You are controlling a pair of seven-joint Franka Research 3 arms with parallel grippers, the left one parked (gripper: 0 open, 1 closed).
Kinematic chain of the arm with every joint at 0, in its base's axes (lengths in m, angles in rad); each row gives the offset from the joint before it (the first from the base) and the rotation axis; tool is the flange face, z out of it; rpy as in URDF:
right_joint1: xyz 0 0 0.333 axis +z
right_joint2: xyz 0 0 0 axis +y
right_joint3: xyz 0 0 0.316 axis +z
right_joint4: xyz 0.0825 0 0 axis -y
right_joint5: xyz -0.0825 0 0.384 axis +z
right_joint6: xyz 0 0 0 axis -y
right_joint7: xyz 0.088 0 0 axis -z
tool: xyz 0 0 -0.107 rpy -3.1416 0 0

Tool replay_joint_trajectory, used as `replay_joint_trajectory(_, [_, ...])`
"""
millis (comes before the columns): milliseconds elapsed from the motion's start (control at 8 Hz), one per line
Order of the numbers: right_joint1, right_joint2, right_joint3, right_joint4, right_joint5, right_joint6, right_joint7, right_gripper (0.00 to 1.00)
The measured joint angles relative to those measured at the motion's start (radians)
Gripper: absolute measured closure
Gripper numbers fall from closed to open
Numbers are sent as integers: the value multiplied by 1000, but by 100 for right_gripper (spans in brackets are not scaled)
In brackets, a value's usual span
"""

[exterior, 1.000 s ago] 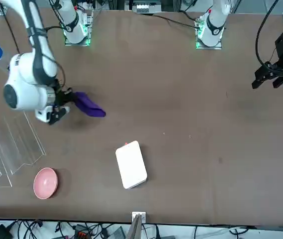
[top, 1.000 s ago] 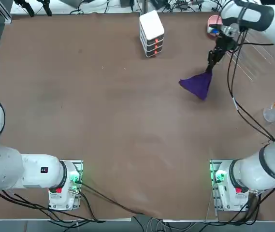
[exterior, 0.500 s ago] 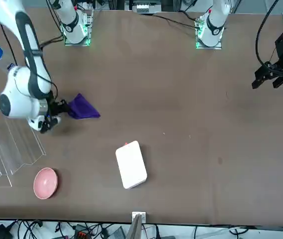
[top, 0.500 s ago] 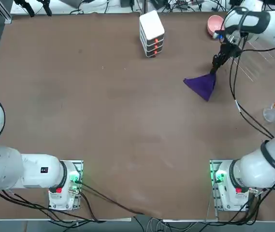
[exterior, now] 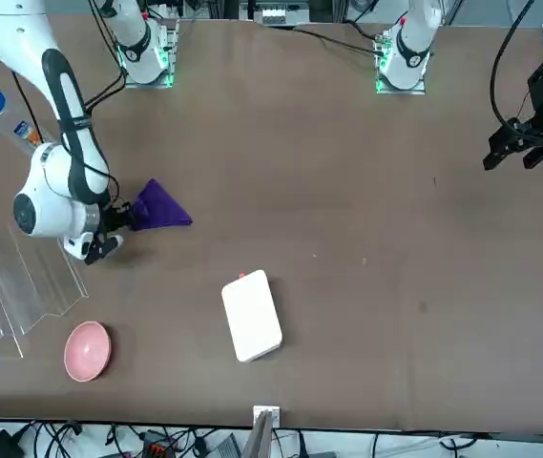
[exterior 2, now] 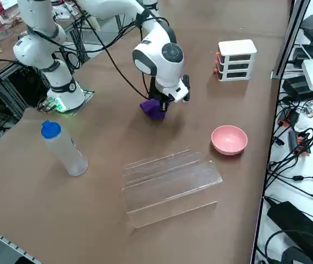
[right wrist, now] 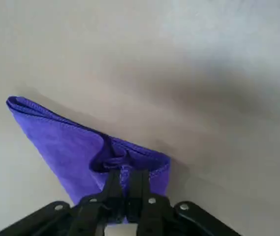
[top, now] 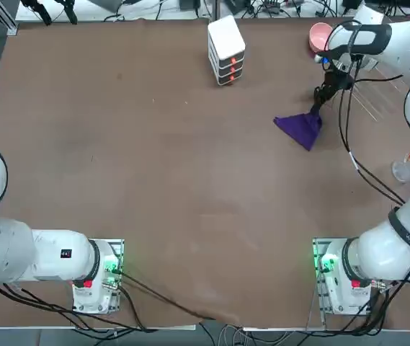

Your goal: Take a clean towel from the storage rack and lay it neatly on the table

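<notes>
The dark purple towel [top: 300, 127] lies on the brown table [top: 154, 166] in a folded, triangular heap, just left of the storage rack [top: 379, 81]. My right gripper [top: 315, 109] is low over the table, shut on the towel's far right corner. In the right wrist view the fingers [right wrist: 112, 185] pinch the bunched edge of the towel [right wrist: 76, 142], which fans out flat beyond them. From the front, the towel [exterior: 161, 206] spreads away from the gripper [exterior: 121, 220], with the clear rack [exterior: 23, 281] close by. In the right side view the towel [exterior 2: 153, 108] sits under the gripper [exterior 2: 160, 102], and the rack [exterior 2: 167, 179] stands empty.
A white stacked box [top: 226, 49] with orange marks stands at the far middle. A pink bowl [top: 321, 33] sits at the far right beside the rack. A clear bottle [exterior 2: 64, 148] with a blue cap stands near the right edge.
The gripper has carried the towel corner slightly to the right and lower, and the towel has settled on the table. The wrist has swung round toward the rack.
</notes>
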Motion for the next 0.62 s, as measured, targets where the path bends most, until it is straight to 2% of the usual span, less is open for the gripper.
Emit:
replay_joint_trajectory(250, [-22,0,-1,23,-20,1,-3,98])
replay_joint_trajectory(500, [-40,3,-1,30,-35,13,-3,93])
replay_joint_trajectory(625, [-46,12,-2,30,-36,28,-3,87])
